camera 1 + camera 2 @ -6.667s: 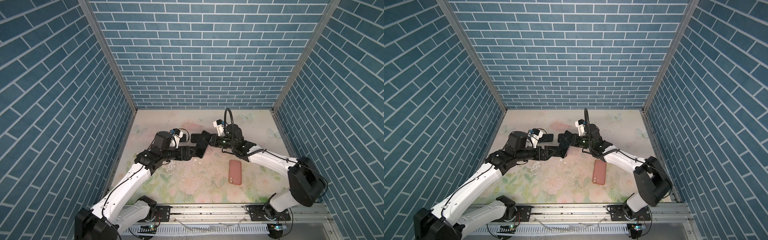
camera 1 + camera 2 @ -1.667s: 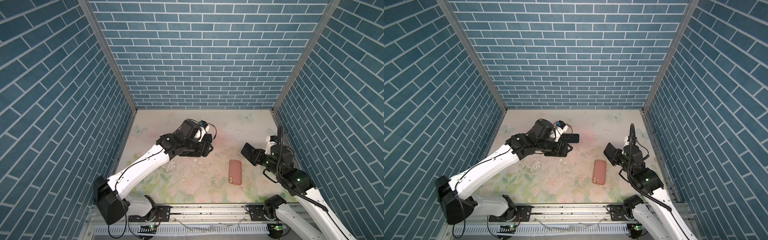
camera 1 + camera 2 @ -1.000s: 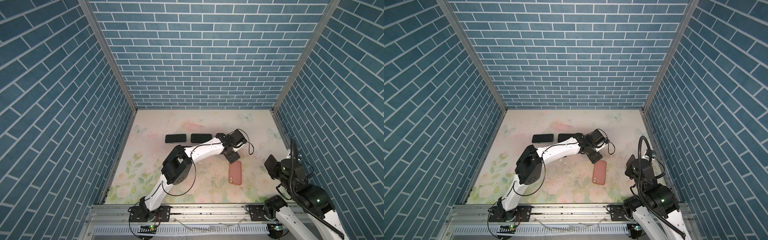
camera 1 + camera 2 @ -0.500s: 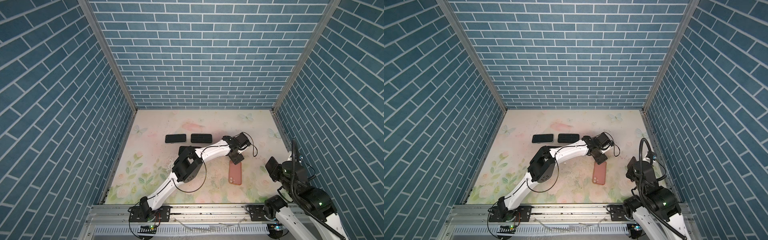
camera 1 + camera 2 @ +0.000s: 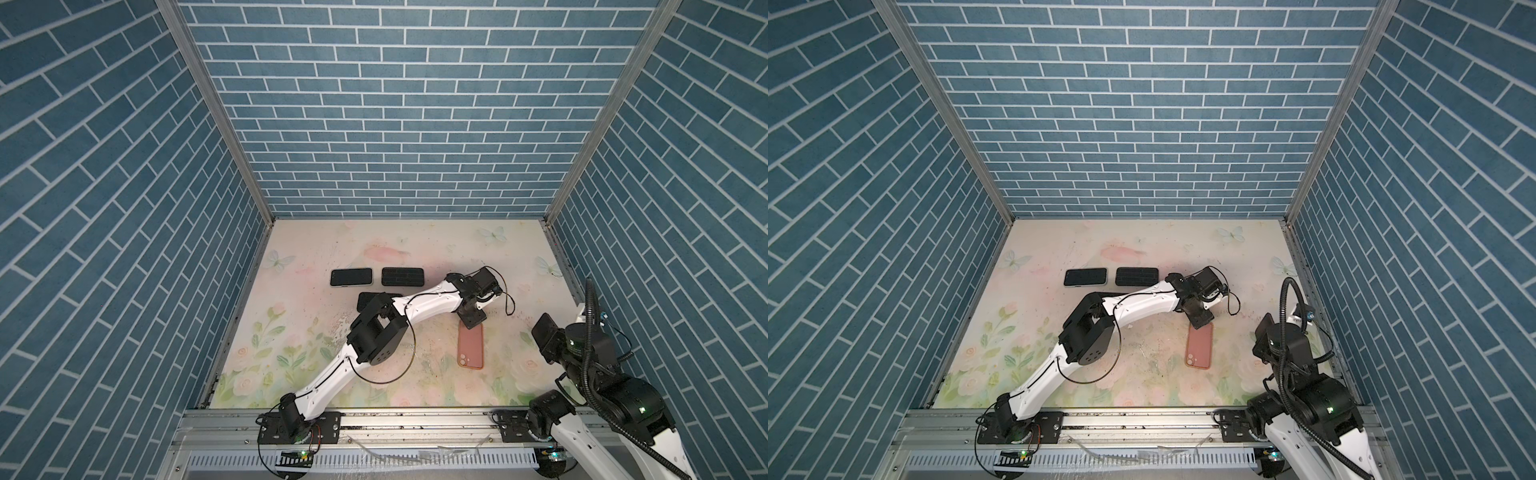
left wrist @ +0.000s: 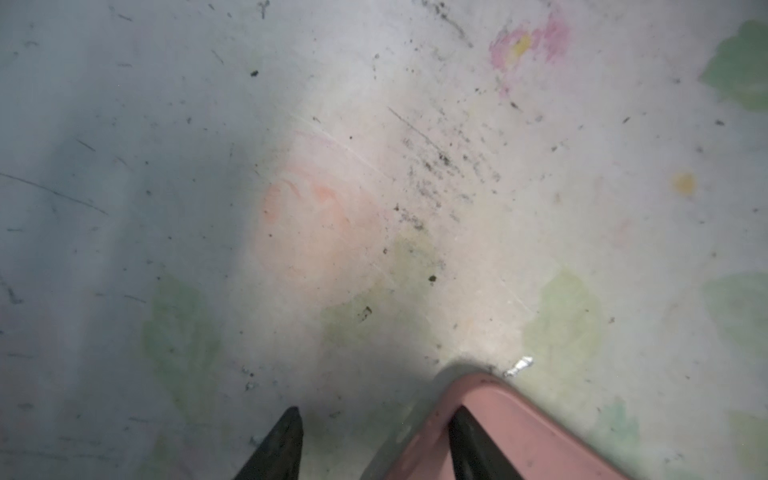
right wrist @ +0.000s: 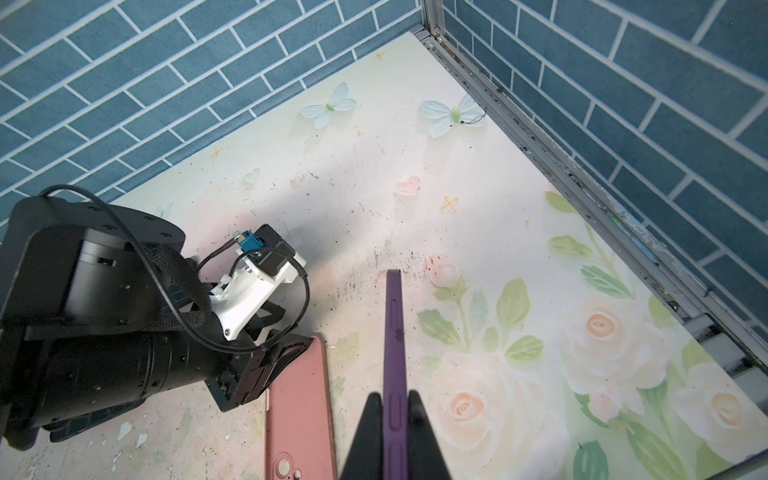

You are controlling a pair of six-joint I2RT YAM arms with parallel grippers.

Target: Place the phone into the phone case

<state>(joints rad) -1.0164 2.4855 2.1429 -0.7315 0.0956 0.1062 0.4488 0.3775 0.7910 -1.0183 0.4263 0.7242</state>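
The pink phone case [image 5: 471,347] [image 5: 1199,347] lies flat on the floral table, right of the middle. My left gripper [image 5: 471,320] [image 5: 1200,319] is down at its far end. In the left wrist view the case's corner [image 6: 540,428] sits under one fingertip [image 6: 463,428], while the other fingertip is over bare table, apart from the case. That gripper [image 6: 374,428] is open. My right gripper [image 7: 394,395] [image 5: 559,349] hovers at the front right, shut on a purple phone [image 7: 393,332] seen edge-on, beside the case [image 7: 299,415].
Two black slabs [image 5: 351,277] [image 5: 402,276] lie side by side at the back, and a third [image 5: 368,300] is partly hidden under the left arm. The metal side rail [image 7: 582,183] and the brick wall run close on the right.
My left arm has swung from the back left across to the pink case, and its jaws have narrowed. The right arm pulled back to the front right with the phone and now holds still.
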